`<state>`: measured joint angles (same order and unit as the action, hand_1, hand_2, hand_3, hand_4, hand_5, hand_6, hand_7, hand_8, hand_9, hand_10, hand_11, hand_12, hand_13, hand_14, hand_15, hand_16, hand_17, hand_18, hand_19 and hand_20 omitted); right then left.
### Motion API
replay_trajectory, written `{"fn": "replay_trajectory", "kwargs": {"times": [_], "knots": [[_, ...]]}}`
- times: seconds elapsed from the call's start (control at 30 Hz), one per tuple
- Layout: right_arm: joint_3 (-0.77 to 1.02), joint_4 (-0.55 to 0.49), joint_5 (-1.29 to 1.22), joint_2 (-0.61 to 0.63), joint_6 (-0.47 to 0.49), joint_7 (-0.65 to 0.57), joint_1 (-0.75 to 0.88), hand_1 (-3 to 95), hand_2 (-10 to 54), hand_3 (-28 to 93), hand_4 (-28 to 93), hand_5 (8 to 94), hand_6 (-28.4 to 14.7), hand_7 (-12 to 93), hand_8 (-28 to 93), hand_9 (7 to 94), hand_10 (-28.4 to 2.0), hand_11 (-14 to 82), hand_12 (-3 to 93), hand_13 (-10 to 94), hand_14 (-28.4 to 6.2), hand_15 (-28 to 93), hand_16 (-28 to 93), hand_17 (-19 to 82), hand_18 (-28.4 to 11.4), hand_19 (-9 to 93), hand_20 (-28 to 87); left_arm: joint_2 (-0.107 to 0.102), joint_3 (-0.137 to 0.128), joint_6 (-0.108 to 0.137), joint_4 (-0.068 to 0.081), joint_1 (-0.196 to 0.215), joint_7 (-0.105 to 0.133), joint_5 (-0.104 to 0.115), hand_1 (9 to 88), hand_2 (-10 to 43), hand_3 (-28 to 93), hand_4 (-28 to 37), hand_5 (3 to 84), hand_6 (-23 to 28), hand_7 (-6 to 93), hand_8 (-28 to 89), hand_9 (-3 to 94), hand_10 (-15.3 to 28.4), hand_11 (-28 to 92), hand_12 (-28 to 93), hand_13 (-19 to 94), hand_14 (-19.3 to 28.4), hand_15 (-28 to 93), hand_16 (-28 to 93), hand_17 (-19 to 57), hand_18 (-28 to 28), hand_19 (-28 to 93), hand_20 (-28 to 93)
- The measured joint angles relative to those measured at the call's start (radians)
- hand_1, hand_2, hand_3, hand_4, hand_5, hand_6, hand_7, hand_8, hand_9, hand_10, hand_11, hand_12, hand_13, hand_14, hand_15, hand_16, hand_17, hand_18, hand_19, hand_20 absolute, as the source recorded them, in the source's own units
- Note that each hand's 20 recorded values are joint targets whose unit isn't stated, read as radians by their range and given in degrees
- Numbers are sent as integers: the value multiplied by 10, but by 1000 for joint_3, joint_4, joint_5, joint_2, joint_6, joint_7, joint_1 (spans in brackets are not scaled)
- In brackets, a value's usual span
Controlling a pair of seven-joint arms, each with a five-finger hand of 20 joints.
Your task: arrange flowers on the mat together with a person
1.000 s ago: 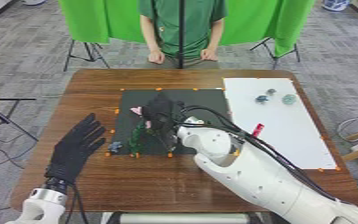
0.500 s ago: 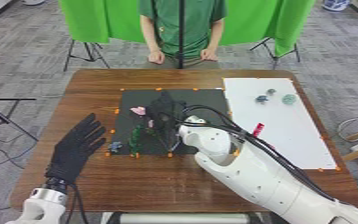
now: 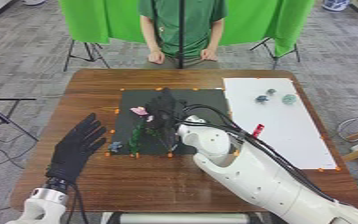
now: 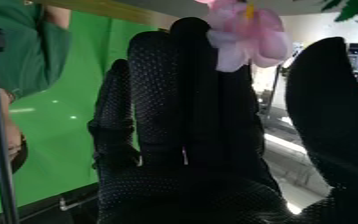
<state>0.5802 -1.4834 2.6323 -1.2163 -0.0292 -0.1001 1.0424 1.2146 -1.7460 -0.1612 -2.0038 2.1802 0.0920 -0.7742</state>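
In the head view my right hand is low over the black mat, just right of a pink flower. A smaller pink bloom lies close beside it. A green leafy stem and a grey-blue flower are at the mat's near left. My left hand is held above the table left of the mat, its fingers straight. In the right wrist view my right hand has straight fingers with the thumb apart, and a pink flower overlaps the fingertips; whether they touch, I cannot tell.
On the white board at the right are a pale green rosette, a small blue rosette and a red object. Across the table a person sits, hands low. My right forearm crosses the board's near left corner.
My right hand has shifted slightly forward and right over the mat. More of the pink flower beside it has come into sight. The left hand has stayed still.
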Motion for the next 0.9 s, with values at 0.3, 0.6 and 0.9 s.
{"fn": "replay_trajectory", "kwargs": {"times": [0.3, 0.6, 0.9], "knots": [[3, -11, -9, 0, 6, 0, 7, 274, -95, 837, -282, 603, 22, 341, -179, 674, -98, 301, 229, 616, -82, 641, 213, 200, -198, 676, 427, 1, 0, -1, 0, -1, -2, 0, 260, -48, 682, -263, 301, 36, 139, -87, 227, 108, 146, 155, 195, 118, 186, 48, -99, 203, 388, 84], [11, -11, -12, 0, 8, 0, 15, 253, -95, 830, -283, 600, 37, 300, -172, 660, -101, 250, 210, 604, -86, 606, 215, 183, -211, 650, 428, 1, 0, -1, 2, -2, -3, 0, 260, -47, 681, -264, 300, 35, 140, -86, 228, 108, 148, 155, 197, 119, 187, 47, -99, 203, 388, 83], [24, -22, -21, 0, 46, -13, 24, 236, -95, 826, -282, 601, 49, 250, -167, 635, -109, 235, 212, 578, -96, 599, 218, 172, -224, 627, 428, 2, 0, -7, 3, -2, -3, 0, 261, -48, 681, -263, 300, 35, 138, -86, 227, 108, 147, 154, 197, 119, 187, 47, -99, 203, 387, 83]]}}
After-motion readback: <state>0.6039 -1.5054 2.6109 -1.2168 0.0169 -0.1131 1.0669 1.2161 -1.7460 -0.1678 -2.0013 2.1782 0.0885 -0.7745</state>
